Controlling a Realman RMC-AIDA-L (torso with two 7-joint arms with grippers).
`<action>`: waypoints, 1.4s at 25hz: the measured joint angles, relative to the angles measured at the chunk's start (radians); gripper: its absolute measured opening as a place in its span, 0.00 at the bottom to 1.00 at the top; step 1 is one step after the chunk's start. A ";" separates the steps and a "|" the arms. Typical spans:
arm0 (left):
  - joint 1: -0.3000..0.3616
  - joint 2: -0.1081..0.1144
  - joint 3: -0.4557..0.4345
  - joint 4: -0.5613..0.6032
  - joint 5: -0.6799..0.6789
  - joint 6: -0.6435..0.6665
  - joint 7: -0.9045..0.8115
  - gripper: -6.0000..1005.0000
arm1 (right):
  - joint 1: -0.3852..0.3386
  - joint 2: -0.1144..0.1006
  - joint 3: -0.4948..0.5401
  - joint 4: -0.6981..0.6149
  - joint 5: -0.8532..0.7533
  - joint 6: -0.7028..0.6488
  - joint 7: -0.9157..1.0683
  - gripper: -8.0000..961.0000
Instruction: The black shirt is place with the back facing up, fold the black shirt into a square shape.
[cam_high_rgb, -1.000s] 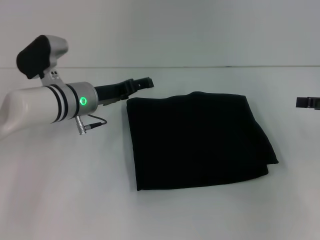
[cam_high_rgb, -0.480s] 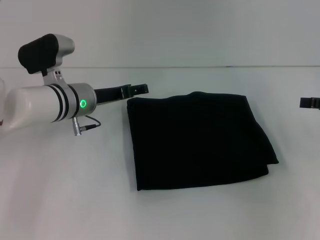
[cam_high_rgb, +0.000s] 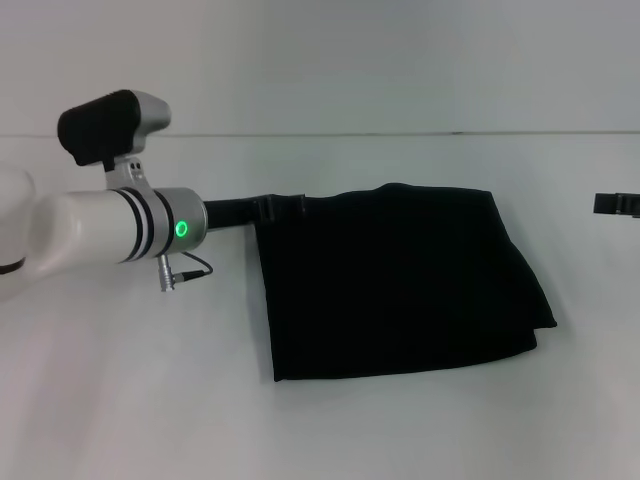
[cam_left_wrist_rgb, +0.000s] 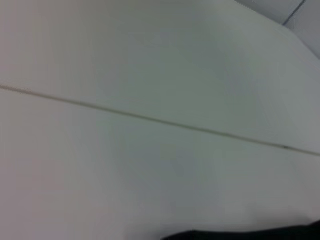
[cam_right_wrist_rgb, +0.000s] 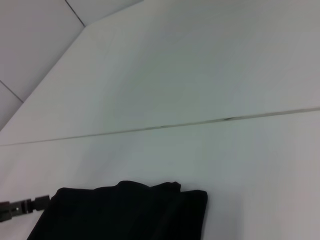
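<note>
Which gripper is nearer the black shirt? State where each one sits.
Left. The left gripper is at the black shirt's far left corner, its tip overlapping the cloth's edge. The right gripper sits off the shirt's right side, with bare table between.

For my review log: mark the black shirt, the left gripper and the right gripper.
black shirt (cam_high_rgb: 395, 285), head view, middle of the folded cloth.
left gripper (cam_high_rgb: 285, 207), head view, tip at the shirt's far left corner.
right gripper (cam_high_rgb: 617, 204), head view, part showing at the right edge.
</note>
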 joint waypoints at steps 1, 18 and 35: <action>0.000 -0.003 0.009 -0.001 0.000 -0.003 -0.002 0.89 | 0.000 0.001 0.000 0.000 0.000 0.001 -0.001 0.97; -0.009 -0.008 0.019 0.000 0.001 0.005 -0.003 0.82 | 0.002 0.003 0.000 -0.001 0.000 0.000 -0.001 0.97; -0.012 -0.007 0.019 -0.004 0.002 -0.016 -0.006 0.30 | -0.003 0.004 0.000 0.000 0.000 0.005 -0.006 0.97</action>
